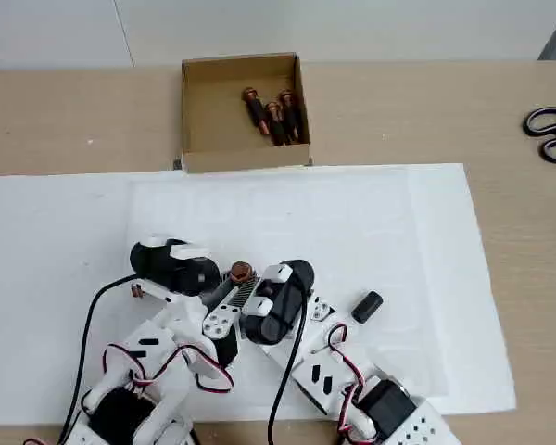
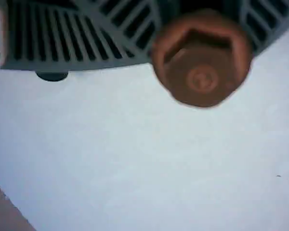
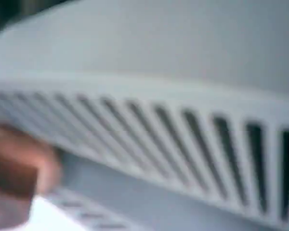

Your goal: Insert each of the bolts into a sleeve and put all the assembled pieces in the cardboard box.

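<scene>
Copper-coloured hex-head metal bolt is sitting right between the left gripper and right gripper, well short of the open brown cardboard box, and honestly can't tell whether either claw is clamped on it or apart. Short black cylindrical sleeve lies on its side, slanted, further from the box than the bolt and off on the right gripper's side, so that arm's nearer imo. Three shiny assembled pieces sit in the box, with a smooth white paper sheet just beside it
</scene>
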